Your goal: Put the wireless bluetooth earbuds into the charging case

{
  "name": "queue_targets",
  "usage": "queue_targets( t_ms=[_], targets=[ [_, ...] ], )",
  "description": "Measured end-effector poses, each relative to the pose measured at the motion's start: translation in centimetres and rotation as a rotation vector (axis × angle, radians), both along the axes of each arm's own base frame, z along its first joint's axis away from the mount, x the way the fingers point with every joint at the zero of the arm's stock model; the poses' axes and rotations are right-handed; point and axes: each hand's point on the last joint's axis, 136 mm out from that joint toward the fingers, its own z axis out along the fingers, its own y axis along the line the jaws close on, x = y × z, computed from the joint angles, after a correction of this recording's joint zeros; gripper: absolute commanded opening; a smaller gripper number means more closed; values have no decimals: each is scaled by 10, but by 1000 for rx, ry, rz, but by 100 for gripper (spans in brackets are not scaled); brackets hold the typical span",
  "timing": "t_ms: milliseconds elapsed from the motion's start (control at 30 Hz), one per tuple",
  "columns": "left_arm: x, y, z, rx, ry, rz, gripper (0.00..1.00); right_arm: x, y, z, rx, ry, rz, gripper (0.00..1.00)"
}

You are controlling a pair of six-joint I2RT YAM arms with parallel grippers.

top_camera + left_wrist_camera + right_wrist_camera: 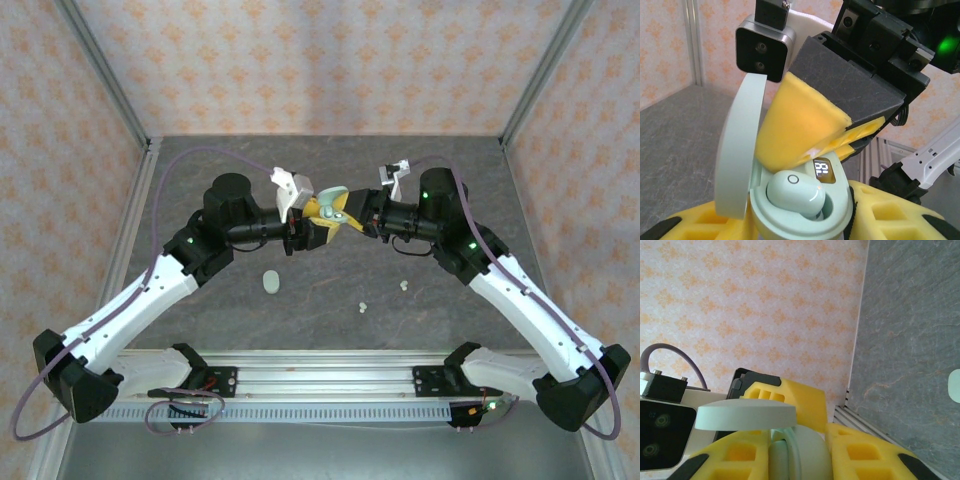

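The pale green charging case (pixel 836 216) hangs open above the table's middle, its lid (pixel 735 150) swung up and its display lit. One earbud (pixel 795 192) sits in a well of the case. My left gripper (pixel 795 227) has its yellow fingers (pixel 890 215) close on both sides of the case; I cannot make out whether they press it. My right gripper (pixel 800 460) is shut on the case body (pixel 810 455), and one of its fingers (pixel 790 125) reaches over the case. From above, both grippers (pixel 318 228) (pixel 350 218) meet at the case (pixel 334 198). Two loose earbuds (pixel 362 306) (pixel 404 285) lie on the table.
A second pale green case (pixel 270 282) lies shut on the grey table in front of the left arm, also seen as a pale oval (pixel 955 385). Metal frame posts (pixel 110 90) and patterned walls close in the table on three sides.
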Motion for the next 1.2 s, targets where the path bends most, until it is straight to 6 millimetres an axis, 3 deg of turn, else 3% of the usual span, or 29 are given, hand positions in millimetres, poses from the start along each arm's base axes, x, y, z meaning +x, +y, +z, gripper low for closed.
queue_targets(
  t_ms=[200, 400, 600, 833, 1200],
  targets=[
    [1, -4, 3, -12, -15, -12, 47, -2, 2, 4, 16, -4, 15, 24],
    [2, -4, 3, -14, -16, -12, 34, -1, 2, 4, 22, -1, 12, 25],
    [2, -4, 3, -12, -15, -11, 31, -2, 3, 4, 19, -12, 19, 45],
    [2, -4, 4, -14, -18, -13, 29, -4, -1, -1, -20, -12, 18, 61],
    [-4, 0, 11, -28, -39, -7, 28, -14, -25, 27, -15, -85, -19, 65]
  ],
)
